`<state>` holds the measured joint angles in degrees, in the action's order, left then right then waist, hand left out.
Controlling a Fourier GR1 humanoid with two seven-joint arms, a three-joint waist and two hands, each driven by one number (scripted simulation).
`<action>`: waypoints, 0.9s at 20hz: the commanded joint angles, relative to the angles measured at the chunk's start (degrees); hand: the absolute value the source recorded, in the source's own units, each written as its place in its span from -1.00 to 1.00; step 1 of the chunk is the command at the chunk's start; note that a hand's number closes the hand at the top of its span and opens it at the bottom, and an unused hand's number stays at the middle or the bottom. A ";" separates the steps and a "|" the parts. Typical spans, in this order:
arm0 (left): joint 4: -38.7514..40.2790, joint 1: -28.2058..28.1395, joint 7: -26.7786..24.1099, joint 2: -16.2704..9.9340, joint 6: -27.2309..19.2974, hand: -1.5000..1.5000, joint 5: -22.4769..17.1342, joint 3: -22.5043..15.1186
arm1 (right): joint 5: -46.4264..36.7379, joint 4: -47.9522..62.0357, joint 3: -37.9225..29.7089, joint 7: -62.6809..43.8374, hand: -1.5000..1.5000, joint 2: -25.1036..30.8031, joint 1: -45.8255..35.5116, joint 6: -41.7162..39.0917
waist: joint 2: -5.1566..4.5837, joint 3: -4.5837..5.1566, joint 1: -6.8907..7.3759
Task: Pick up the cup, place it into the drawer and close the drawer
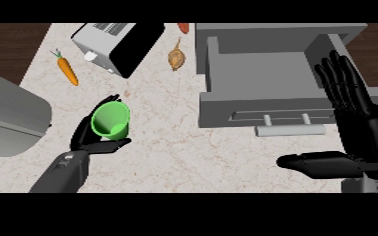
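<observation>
Pick-up step, by the look of it. The left hand point(94, 139) had its fingers and thumb curled round the green cup point(111, 120), which sat between them, mouth tipped toward the viewer, over the marble counter point(184, 155). Couldn't tell whether the cup was lifted yet or touching the counter.

The right hand point(347, 105) was released, fingers straight and pointing away from the robot, thumb stuck out toward the left, resting at the view's right edge. Its fingers lay over the right end of the open grey drawer point(258, 70); the drawer's handle point(290, 129) was just beside the thumb side of the palm.

The drawer stood well apart from the cup, off to the right of the left hand's fingertips. Beyond those fingers: a carrot point(67, 69), a toaster point(118, 42), an onion-like bulb point(176, 57).

Next move, I judged: carry the cup rightward across the counter, clear the drawer's front wall, lower it inside. Closing not yet started.
</observation>
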<state>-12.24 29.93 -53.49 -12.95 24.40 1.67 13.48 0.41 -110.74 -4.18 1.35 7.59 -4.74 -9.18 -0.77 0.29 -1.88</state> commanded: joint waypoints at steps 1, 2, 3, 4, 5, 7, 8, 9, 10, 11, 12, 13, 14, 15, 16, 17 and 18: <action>-0.73 -0.73 -6.23 0.49 13.48 1.00 -0.62 -0.53 | -0.26 0.74 -0.32 0.65 -1.00 -0.04 0.04 0.16 | 0.13 -0.04 0.43; -1.00 -0.57 -6.55 1.71 11.39 1.00 -0.41 -0.74 | -1.41 0.31 0.94 0.83 -1.00 -0.96 0.71 0.79 | 0.13 -0.04 0.29; -0.73 -0.05 -5.56 0.96 13.79 1.00 -1.09 -0.34 | 0.03 1.78 -0.39 2.21 -1.00 -0.27 0.03 -0.17 | -0.12 0.00 0.06; -1.20 1.35 -4.03 2.11 13.28 1.00 -1.25 -0.50 | 0.56 -0.45 -0.19 -0.72 -1.00 1.24 0.33 -1.45 | 0.15 -0.02 -0.13; -1.76 -0.77 -5.48 2.39 15.43 1.00 -1.14 -1.06 | 0.65 0.68 -0.89 1.77 -1.00 0.41 1.18 -0.88 | 0.22 -0.08 0.36; -1.50 -0.34 -4.59 2.58 17.24 1.00 -2.45 -0.28 | 0.36 0.13 -0.46 -0.12 -1.00 -0.37 0.24 0.28 | 0.05 -0.01 0.14; -2.11 -0.79 -5.30 1.10 18.63 1.00 -2.99 0.10 | 0.59 0.91 -1.26 0.20 -1.00 0.79 -0.34 -0.52 | 0.02 -0.01 0.38; -3.15 -1.61 -6.34 2.77 18.78 1.00 -2.60 -0.77 | -1.75 2.30 0.98 3.63 -1.00 -0.75 2.17 -0.28 | 0.06 -0.04 0.61; -3.67 -1.47 -7.50 3.86 14.01 1.00 -3.31 0.24 | 0.61 4.08 -2.80 1.90 -1.00 1.56 -1.33 -0.74 | 0.01 -0.06 0.76; -2.79 -0.50 -5.20 0.58 14.43 1.00 -6.34 3.41 | -0.12 3.07 -1.68 1.31 -1.00 1.40 -1.14 -0.74 | 0.06 -0.06 0.76; -3.18 -0.32 -4.98 0.53 10.51 1.00 -7.69 5.04 | -1.74 2.18 -0.06 0.79 -1.00 -0.37 -1.27 1.07 | 0.18 -0.07 0.95; -3.68 -2.21 -7.11 1.33 8.75 1.00 -8.49 5.92 | -0.14 0.91 -1.54 -1.93 -1.00 0.16 -2.08 1.34 | 0.23 -0.03 0.93; -4.34 -1.02 -5.58 -0.59 6.30 1.00 -10.69 8.36 | -0.35 -0.10 -1.32 1.64 -1.00 0.91 2.46 -0.60 | 0.43 -0.12 0.64; -4.38 -3.50 -7.61 1.12 3.39 1.00 -11.58 9.42 | 0.13 -1.60 -1.65 -2.19 -1.00 1.49 -0.40 0.01 | 0.48 -0.06 1.08; -4.79 -3.41 -8.11 0.50 2.58 1.00 -11.37 9.39 | -1.59 2.47 -1.04 0.86 -1.00 0.19 -1.24 1.05 | 0.28 -0.13 1.48; -5.03 -4.42 -11.48 0.74 1.28 1.00 -10.29 8.85 | 0.45 2.28 -2.64 1.37 -1.00 2.06 -0.63 -1.14 | 0.10 -0.07 0.76; -5.66 -3.23 -10.35 2.15 0.54 1.00 -11.56 9.66 | -0.72 0.74 -0.81 -1.26 -1.00 0.26 -2.03 0.88 | 0.38 -0.11 1.15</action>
<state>-16.99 27.44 -55.36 -11.89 24.10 -7.78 20.82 -0.01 -109.55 -5.49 1.45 8.34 -5.51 -9.03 -0.51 0.20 -0.95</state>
